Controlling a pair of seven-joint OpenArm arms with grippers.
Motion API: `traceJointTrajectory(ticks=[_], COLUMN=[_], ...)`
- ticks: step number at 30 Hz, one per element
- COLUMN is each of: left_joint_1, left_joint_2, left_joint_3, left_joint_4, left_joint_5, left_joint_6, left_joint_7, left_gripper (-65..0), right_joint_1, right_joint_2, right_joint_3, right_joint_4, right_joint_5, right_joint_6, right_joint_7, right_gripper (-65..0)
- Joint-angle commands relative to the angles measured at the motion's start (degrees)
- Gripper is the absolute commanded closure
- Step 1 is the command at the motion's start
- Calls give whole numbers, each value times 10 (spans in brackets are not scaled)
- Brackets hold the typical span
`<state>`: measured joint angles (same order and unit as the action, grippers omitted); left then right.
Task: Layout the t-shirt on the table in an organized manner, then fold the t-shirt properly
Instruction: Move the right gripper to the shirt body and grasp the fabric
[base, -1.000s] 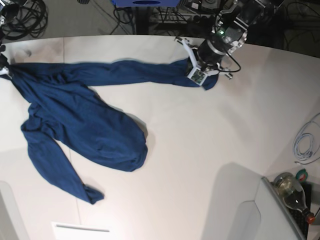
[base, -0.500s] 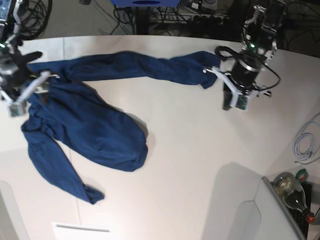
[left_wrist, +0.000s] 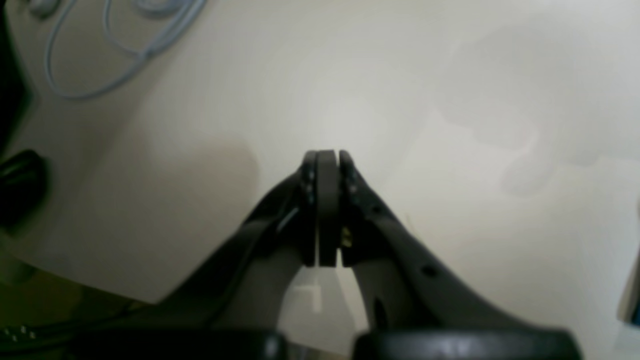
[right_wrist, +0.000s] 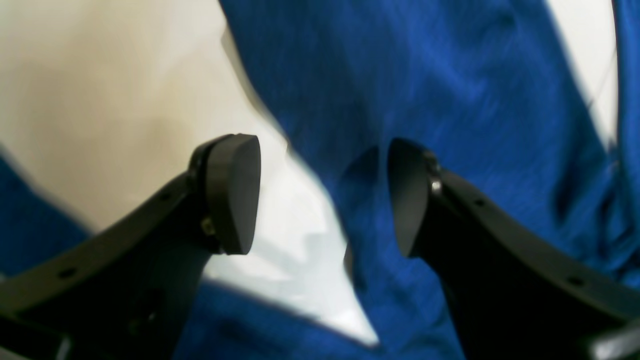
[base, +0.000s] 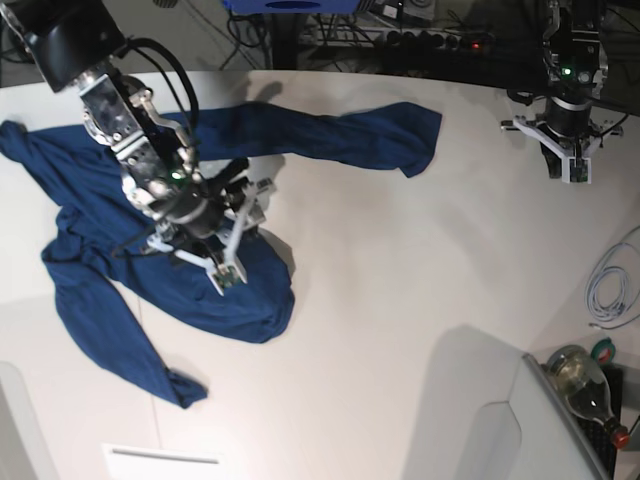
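The blue t-shirt (base: 190, 270) lies bunched and twisted on the left half of the white table (base: 400, 300), with one long part reaching along the back edge toward the middle. The right gripper (base: 232, 262) hangs over the shirt's middle with its jaws spread wide and nothing in them. The left gripper (base: 571, 170) is near the table's back right corner, over bare table, well apart from the shirt, with its jaws pressed together on nothing.

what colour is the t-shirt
Plain dark navy blue, no print; the t-shirt shows best in the base view.
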<state>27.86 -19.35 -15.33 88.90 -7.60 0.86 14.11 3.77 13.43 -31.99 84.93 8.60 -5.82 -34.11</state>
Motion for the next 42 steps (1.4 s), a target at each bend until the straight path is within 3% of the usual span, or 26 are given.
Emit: traceJointTrajectory(ticks=[1,5,10,15,19,21,24,30,36,42], left_joint_1=[-2,7,8,8,9,9,9,6,2,-9], left_joint_2=[-6,-6,-6,-5,-5,-5,-5,-5,-5,-5], left_joint_3=[-3,-6,-6,-6,-6,-6,-6,-6,-5,-2], left_joint_4=[9,7,5,5,5,5,5,5,5,5], left_joint_5=[3,0,0,0,-1,-1,-1,-1,1,3], left_joint_6=[-1,-1,-1,-1,-1,-1,-1,-1,-1,-1], left_joint_7=[-15,-16,-15,-15,-15,-15,-15,-15,-15,-15], left_gripper=[0,0,0,0,0,0,0,0,0,0], right_joint_1=[23,37,38,50,72,77,79,44,-25,-6], right_joint_2=[1,-29,-93,-142,-158,-157,-154,-149,-133,-135], right_joint_3=[-23,-81,-82,-80,-78,-78,-70,-18,-5,120], right_joint_4=[7,5,-53,-152,-218,-229,-227,-153,51,111], right_joint_5=[-25,-109,-227,-284,-303,-303,-303,-304,-304,-302], right_joint_6=[-23,-57,-54,-53,-56,-56,-57,-52,24,89], right_joint_7=[13,10,12,40,56,56,55,42,-25,-46], right_gripper=[-366,-366,-371,-371,-366,-302,-23,0,0,0])
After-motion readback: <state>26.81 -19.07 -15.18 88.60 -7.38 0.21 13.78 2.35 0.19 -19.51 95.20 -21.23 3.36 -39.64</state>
